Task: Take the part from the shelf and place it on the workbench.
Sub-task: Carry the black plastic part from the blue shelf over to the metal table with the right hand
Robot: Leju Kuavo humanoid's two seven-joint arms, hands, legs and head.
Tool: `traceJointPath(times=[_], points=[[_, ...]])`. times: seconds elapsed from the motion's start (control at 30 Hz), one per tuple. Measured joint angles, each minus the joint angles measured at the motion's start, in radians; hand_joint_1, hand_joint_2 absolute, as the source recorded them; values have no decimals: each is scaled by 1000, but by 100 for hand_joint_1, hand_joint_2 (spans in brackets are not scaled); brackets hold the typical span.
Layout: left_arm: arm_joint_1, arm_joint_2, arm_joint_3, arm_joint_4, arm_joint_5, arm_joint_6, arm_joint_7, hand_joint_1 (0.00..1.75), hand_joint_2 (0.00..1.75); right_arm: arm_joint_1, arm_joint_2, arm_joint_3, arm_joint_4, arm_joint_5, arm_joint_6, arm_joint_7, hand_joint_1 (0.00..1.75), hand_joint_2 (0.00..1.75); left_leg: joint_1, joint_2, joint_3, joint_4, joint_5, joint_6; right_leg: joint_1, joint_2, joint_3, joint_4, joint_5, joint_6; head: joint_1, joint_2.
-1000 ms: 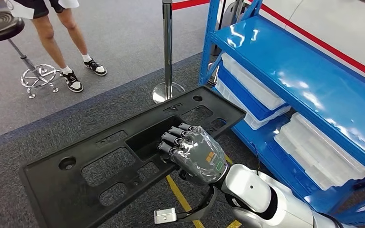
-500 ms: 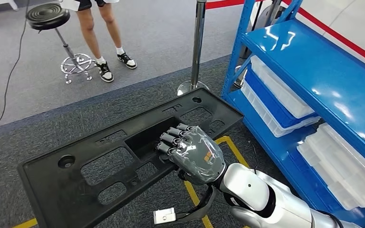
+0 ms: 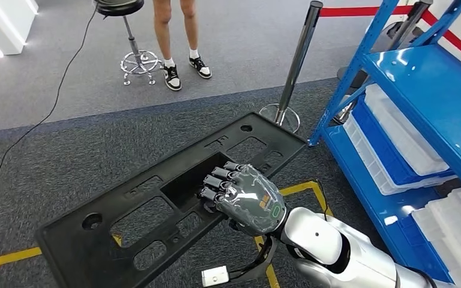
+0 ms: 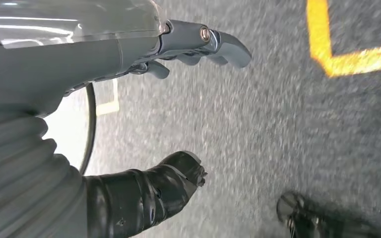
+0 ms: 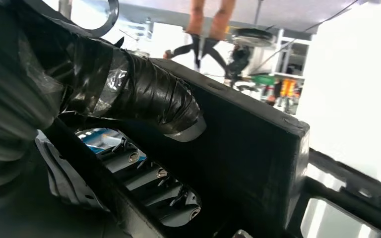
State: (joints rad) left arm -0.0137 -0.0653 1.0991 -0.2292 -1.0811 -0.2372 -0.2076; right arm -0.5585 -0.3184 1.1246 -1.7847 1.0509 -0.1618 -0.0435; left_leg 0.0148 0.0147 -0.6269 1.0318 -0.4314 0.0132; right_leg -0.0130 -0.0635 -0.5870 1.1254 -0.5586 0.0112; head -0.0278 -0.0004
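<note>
Black slotted plastic part (image 3: 156, 198) in right hand (image 3: 246, 198)

No readable text anywhere (the small orange mark on the right robot hand (image 3: 249, 198) is illegible).

The part (image 3: 156, 204) is a long, flat black plastic panel pierced by rectangular cut-outs and round holes. It is held clear of the grey floor, tilted, its far end nearest the blue shelf.
</note>
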Motion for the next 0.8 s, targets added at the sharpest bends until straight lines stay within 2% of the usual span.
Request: traceJointPath(times=[0.07, 0.1, 0.17, 0.2, 0.23, 0.27, 0.3, 0.33, 0.37, 0.4, 0.47, 0.5, 0.53, 0.57, 0.6, 0.67, 0.7, 0.73, 0.77, 0.8], points=[[-5, 15, 0, 8, 2, -47, 6, 0, 175, 1, -18, -3, 12, -13, -6, -43, 175, 175, -10, -55, -4, -9, 11, 27, 0, 55, -59, 122, -44, 0, 0, 0], [-8, 18, 1, 11, 9, -79, 12, 0, 175, 1, -22, -5, 18, -19, -5, -54, 175, 175, -15, -78, -5, -8, 13, 30, 5, 69, -68, 133, -29, -9, 0, 0], [-10, 18, 2, 15, 12, -94, 13, 0, 175, 0, -22, -8, 20, -20, -4, -58, 175, 175, -18, -103, -3, -7, 14, 29, 10, 109, -11, 0, 46, -28, 0, 0], [-11, 19, 2, 17, 13, -98, 14, 0, 175, 0, -23, -9, 21, -21, -3, -60, 175, 175, -17, -115, -6, -6, 16, 26, 12, 128, 10, -49, 67, -35, 0, 0], [-11, 19, 2, 18, 13, -100, 14, 0, 175, -1, -23, -9, 22, -21, -3, -62, 175, 175, -14, -125, -10, -6, 19, 23, 13, 142, 19, -74, 74, -39, -1, 0], [-10, 19, 2, 20, 13, -101, 14, 0, 175, -2, -23, -10, 23, -22, -3, -63, 175, 175, -12, -137, -14, -7, 23, 17, 14, 141, 22, -82, 73, -41, 0, 0], [-9, 20, 2, 21, 14, -102, 14, 0, 175, -3, -23, -10, 23, -23, -3, -64, 175, 175, -10, -149, -18, -11, 29, 11, 14, 129, 26, -95, 75, -41, 0, 0], [-8, 21, 2, 23, 15, -102, 14, 0, 175, -4, -23, -11, 24, -23, -3, -64, 175, 175, -11, -148, -22, -12, 29, 7, 12, 115, 31, -108, 78, -41, 1, 0], [-7, 22, 2, 25, 16, -103, 14, 0, 175, -5, -23, -12, 24, -23, -3, -64, 175, 175, -14, -130, -29, -2, 21, 2, 9, 101, 38, -124, 83, -41, 0, 0], [-8, 23, 2, 26, 16, -103, 14, 0, 175, -5, -22, -14, 24, -23, -3, -64, 175, 175, -15, -103, -43, 26, 1, -3, 5, 86, 44, -138, 89, -42, -1, 0], [-10, 26, 3, 26, 18, -103, 16, 0, 175, -5, -22, -15, 25, -23, -2, -64, 175, 175, -10, -43, -94, 136, -58, -14, 5, 58, 50, -148, 93, -44, -2, 0], [-11, 27, 3, 26, 19, -103, 18, 0, 175, -5, -22, -15, 26, -23, -2, -64, 175, 175, -5, -32, -121, 194, -80, -21, 5, 43, 50, -147, 92, -43, -1, 0], [-11, 28, 4, 26, 20, -102, 20, 0, 175, -4, -22, -15, 28, -23, -1, -64, 175, 175, 2, -25, -138, 229, -87, -27, 5, 29, 50, -145, 89, -41, -1, 0], [-11, 29, 4, 27, 20, -101, 23, 0, 175, -4, -22, -15, 29, -23, -1, -65, 175, 175, 8, -21, -137, 230, -76, -33, 4, 15, 51, -142, 85, -37, -1, 0], [-10, 29, 5, 27, 20, -100, 25, 0, 175, -4, -22, -15, 29, -23, 0, -65, 175, 175, 14, -14, -116, 191, -50, -39, 2, 2, 51, -138, 80, -33, -2, 0], [-11, 28, 6, 28, 21, -98, 27, 0, 175, -4, -22, -15, 29, -23, 0, -65, 175, 175, 17, 21, -51, 68, -1, -48, 1, -20, 52, -127, 67, -20, -2, 0], [-11, 28, 7, 29, 22, -97, 27, 0, 175, -4, -22, -16, 29, -23, 0, -65, 175, 175, 14, 35, -29, 25, 11, -44, 3, -29, 51, -120, 61, -13, -1, 0], [-12, 28, 8, 30, 22, -97, 27, 0, 175, -5, -23, -16, 29, -23, 0, -65, 175, 175, 9, 44, -20, 4, 10, -37, 6, -37, 50, -115, 56, -7, 0, 0], [-11, 28, 9, 31, 23, -97, 28, 0, 175, -5, -23, -17, 29, -23, 0, -65, 175, 175, 4, 43, -21, 5, 6, -27, 9, -45, 50, -113, 54, -2, 0, 0], [-10, 29, 10, 31, 23, -97, 28, 0, 175, -5, -23, -18, 29, -23, 0, -65, 175, 175, 3, 30, -23, 4, 6, -16, 9, -53, 52, -112, 52, 2, 1, 0]])
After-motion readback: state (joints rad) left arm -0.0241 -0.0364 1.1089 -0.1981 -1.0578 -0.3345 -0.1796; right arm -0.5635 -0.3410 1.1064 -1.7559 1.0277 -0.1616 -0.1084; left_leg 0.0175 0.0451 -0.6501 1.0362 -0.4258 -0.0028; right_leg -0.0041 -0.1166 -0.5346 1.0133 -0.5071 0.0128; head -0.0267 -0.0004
